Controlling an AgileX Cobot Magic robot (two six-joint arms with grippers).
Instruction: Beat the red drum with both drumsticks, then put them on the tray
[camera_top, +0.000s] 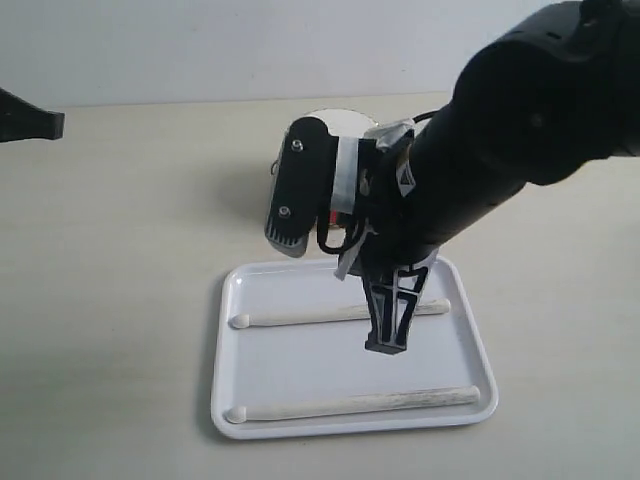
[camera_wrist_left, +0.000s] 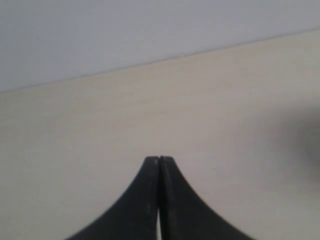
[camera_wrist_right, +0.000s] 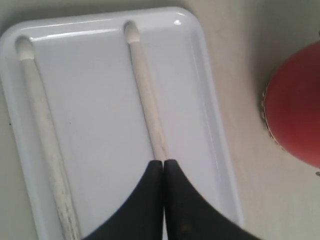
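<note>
Both drumsticks lie flat and side by side on the white tray (camera_top: 222, 340): one along the far side (camera_top: 300, 318) and one along the near side (camera_top: 360, 403). My right gripper (camera_top: 387, 345) hangs over the tray with its jaws shut and nothing between them. In the right wrist view its tips (camera_wrist_right: 163, 162) sit just above the far drumstick (camera_wrist_right: 145, 90), and the other drumstick (camera_wrist_right: 42, 130) lies beside it. The red drum (camera_wrist_right: 297, 120) stands just beyond the tray; my right arm hides most of it in the exterior view. My left gripper (camera_wrist_left: 159, 159) is shut and empty over bare table.
The pale table (camera_top: 110, 260) extends on all sides of the tray. A black part of the left arm (camera_top: 25, 120) shows at the far left edge of the exterior view. My right arm (camera_top: 520, 110) reaches in from the upper right, above the drum.
</note>
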